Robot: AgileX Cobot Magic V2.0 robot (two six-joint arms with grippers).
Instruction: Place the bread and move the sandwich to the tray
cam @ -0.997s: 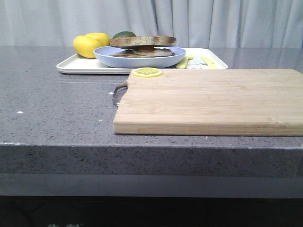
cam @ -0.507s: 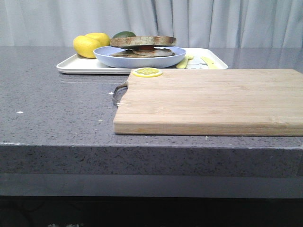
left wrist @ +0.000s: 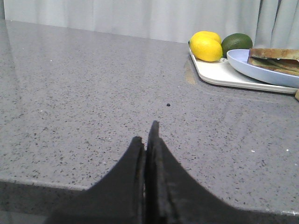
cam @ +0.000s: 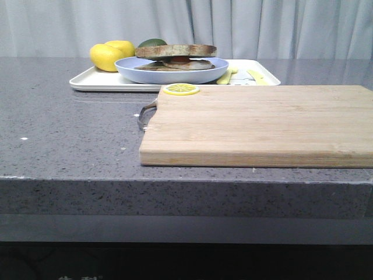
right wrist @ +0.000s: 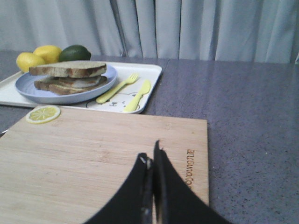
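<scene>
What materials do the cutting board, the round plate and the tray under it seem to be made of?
The cutting board looks like unfinished or matte wood, perhaps bamboo: pale tan strips with grain lines. The plate looks like smooth pale blue plastic or glazed ceramic; the look leaves it open. The tray seems a cream-white plastic or melamine, with a smooth, slightly glossy rim.

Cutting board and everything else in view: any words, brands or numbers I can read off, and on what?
Cutting board: a burned-in brand mark runs along its edge at, turned sideways and too small and blurred to read.
Front view, bottom edge: partial pale characters at, cut off, unreadable.
Tray: a yellow fork and knife and a small printed picture, no text.
</scene>
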